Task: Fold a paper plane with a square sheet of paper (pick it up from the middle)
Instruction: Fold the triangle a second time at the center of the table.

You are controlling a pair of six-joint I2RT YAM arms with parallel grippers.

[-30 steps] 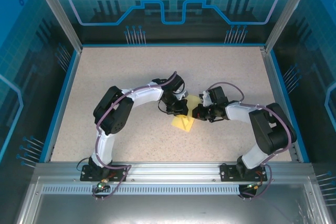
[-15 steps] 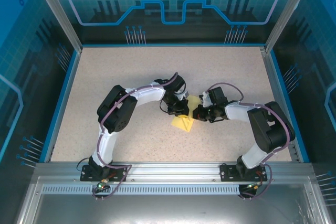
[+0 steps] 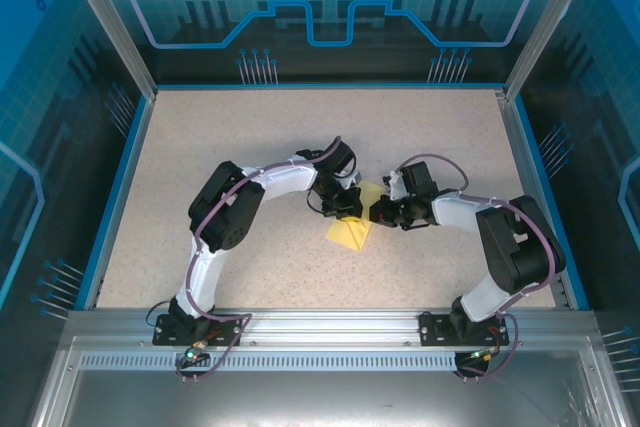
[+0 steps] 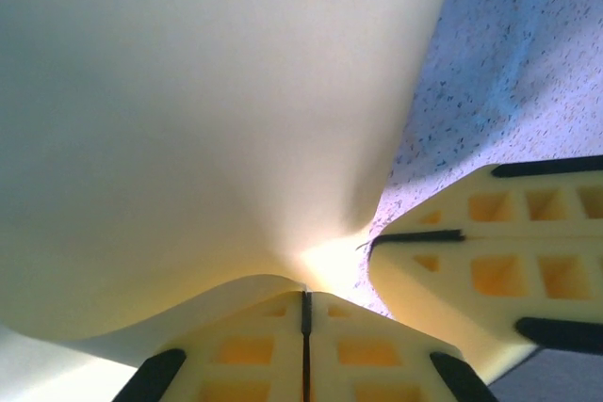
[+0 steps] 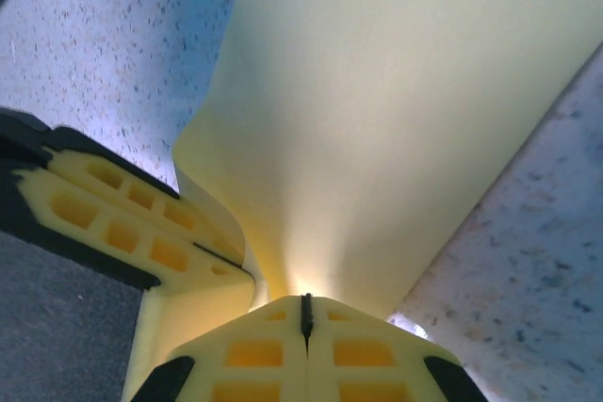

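The pale-yellow sheet of paper (image 3: pixel 351 234) is lifted and bent at the middle of the table, one part hanging toward the near side and a corner (image 3: pixel 371 191) showing between the grippers. My left gripper (image 3: pixel 349 209) is shut on the sheet's edge. In the left wrist view the paper (image 4: pixel 207 110) spreads out from my pinched left gripper (image 4: pixel 304 297). My right gripper (image 3: pixel 384 213) is shut on the same sheet from the right. Its wrist view shows the paper (image 5: pixel 405 110) fanning out from my right gripper (image 5: pixel 305 304). A paper plane is out of view.
The speckled table (image 3: pixel 230 147) is walled by a blue frame (image 3: pixel 118 187) and a metal rail (image 3: pixel 330 322) at the near edge. The two grippers sit very close together: the right one's fingers (image 4: pixel 490 251) show beside the left, the left one's fingers (image 5: pixel 132 218) beside the right.
Both grippers have crept slightly toward the far side with the paper between them, and the left elbow has swung a little right. Both grips stay shut.
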